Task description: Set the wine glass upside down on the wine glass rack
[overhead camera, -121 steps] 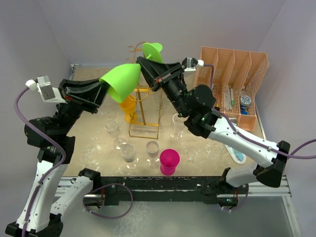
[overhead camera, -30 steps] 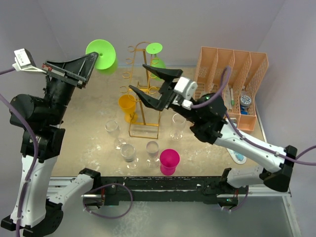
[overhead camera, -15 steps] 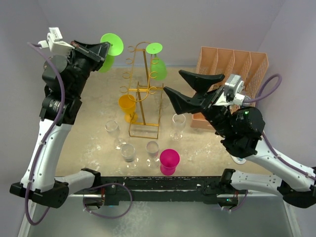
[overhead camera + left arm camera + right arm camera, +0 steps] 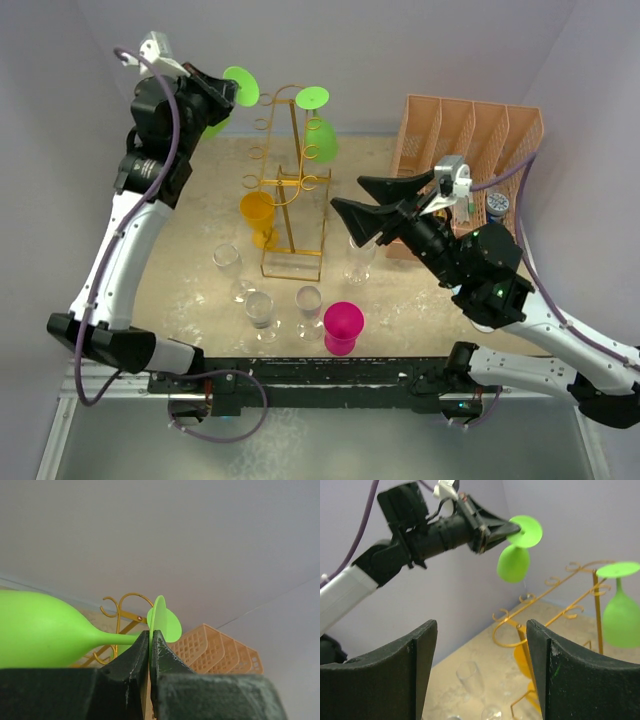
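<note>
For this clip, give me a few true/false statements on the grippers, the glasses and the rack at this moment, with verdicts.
1. The left gripper is shut on the foot of a green glass. True.
2. The right gripper holds a glass. False: it is open and empty, to the right of the rack.
3. A second green glass hangs upside down on the rack. True.
4. The magenta cup hangs on the rack. False: it stands on the table, near the arms' bases.
</note>
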